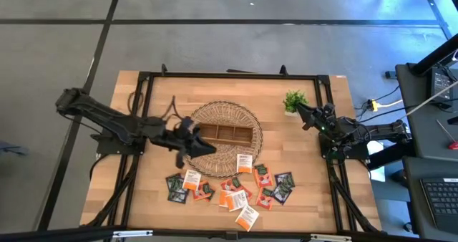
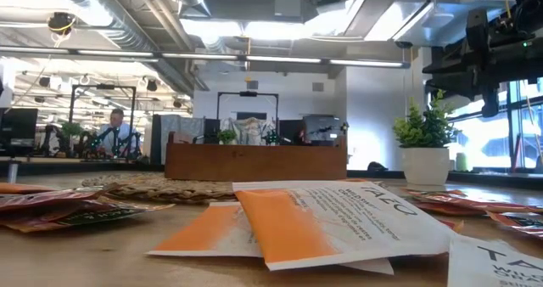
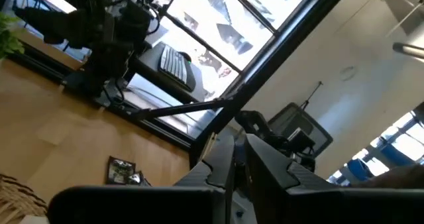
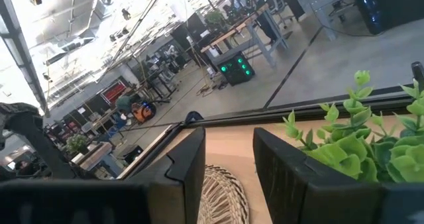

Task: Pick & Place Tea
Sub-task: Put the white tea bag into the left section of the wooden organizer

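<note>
Several tea sachets (image 1: 229, 188), orange, white-and-orange, red and dark, lie flat on the wooden table near its front edge; orange-and-white sachets lie in the foreground of the low view. Behind them a round woven basket (image 1: 215, 107) holds a brown wooden tray (image 1: 229, 133). My left gripper (image 1: 197, 143) hangs in the air over the basket's left part, pointing level; its fingers (image 3: 262, 161) stand together with nothing visible between them. At the right edge, beside a small potted plant (image 1: 293, 100), my right gripper (image 1: 302, 115) waits open and empty (image 4: 228, 151).
The potted plant (image 2: 424, 143) stands at the far right, close to my right gripper. A black metal frame (image 1: 229, 75) runs along the table's edges. One dark sachet (image 3: 122, 171) lies on bare wood right of the basket. Bare wood lies left and right of the sachets.
</note>
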`<state>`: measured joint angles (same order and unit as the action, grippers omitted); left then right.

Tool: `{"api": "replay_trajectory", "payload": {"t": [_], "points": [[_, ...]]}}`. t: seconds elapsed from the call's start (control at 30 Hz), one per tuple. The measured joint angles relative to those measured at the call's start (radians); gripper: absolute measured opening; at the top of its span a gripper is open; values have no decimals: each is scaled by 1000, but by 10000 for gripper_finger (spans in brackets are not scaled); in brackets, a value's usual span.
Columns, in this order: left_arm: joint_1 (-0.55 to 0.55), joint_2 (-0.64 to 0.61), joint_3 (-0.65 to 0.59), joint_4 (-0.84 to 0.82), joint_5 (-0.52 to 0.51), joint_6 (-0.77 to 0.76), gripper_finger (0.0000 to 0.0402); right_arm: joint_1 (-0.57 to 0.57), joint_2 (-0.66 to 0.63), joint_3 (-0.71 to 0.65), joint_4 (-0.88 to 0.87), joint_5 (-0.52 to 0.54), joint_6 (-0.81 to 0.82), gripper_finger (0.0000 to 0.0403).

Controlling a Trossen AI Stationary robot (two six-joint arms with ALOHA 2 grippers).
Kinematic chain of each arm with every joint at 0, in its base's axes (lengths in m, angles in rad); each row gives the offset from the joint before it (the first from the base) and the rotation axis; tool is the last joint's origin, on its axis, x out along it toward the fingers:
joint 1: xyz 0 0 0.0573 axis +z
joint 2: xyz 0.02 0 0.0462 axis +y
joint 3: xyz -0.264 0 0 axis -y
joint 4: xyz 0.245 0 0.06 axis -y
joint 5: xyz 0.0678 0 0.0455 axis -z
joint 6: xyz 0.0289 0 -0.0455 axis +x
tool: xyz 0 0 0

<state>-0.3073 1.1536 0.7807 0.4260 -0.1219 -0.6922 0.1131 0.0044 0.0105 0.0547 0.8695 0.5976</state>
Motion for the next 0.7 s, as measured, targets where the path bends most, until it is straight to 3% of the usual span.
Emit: {"api": "replay_trajectory", "payload": {"t": [0.1,0.23,0.47,0.63,0.7], "points": [[0,73,8,56,-8,0,31,0,0,0,0,-7,0,129],[-3,155,8,114,-101,-43,40,0,0,0,1,-13,0,129],[-37,206,8,146,-199,-123,103,0,0,0,8,-111,-2,129],[-69,205,8,139,-124,-137,141,0,0,0,8,-112,-7,129],[-83,204,8,128,-114,-217,148,0,0,0,8,-112,-22,129]]}}
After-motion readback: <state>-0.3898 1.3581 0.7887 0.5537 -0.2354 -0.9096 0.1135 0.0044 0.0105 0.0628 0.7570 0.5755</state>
